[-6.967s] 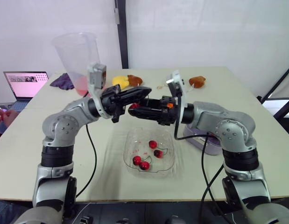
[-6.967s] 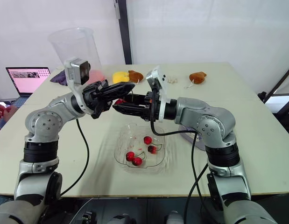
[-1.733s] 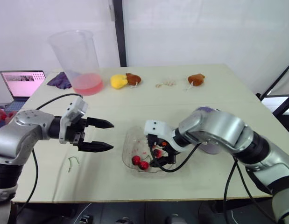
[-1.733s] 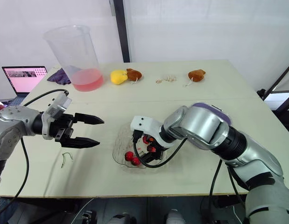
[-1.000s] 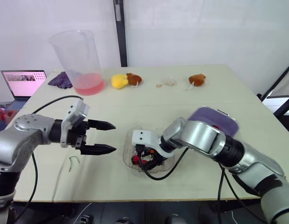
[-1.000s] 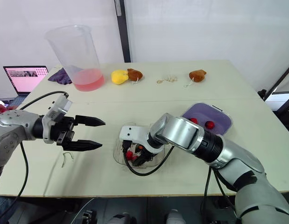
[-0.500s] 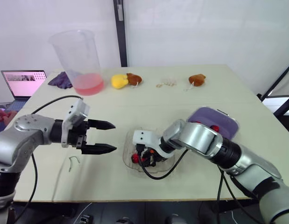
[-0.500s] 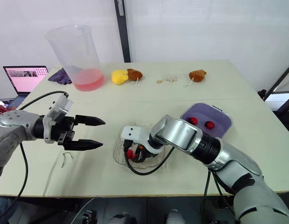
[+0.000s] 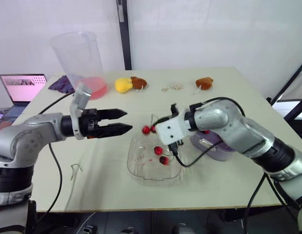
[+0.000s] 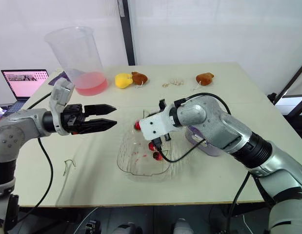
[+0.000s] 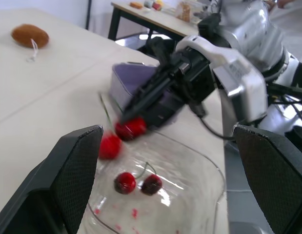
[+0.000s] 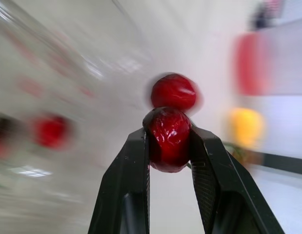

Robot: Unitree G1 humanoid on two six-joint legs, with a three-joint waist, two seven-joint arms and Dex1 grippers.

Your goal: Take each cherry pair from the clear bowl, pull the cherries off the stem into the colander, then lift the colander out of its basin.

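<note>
Bright, even, diffuse light covers the pale counter (image 9: pixel 107 190), and shadows are soft. Glare glints on the clear bowl (image 9: pixel 141 170). In the right wrist view the background is motion-smeared while the near cherry (image 12: pixel 168 139) is sharp.

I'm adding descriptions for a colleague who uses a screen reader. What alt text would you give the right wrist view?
The right end effector grips a dark red cherry between its two black fingers. A second cherry sits just beyond, touching the first. A third red cherry lies farther off.
</note>
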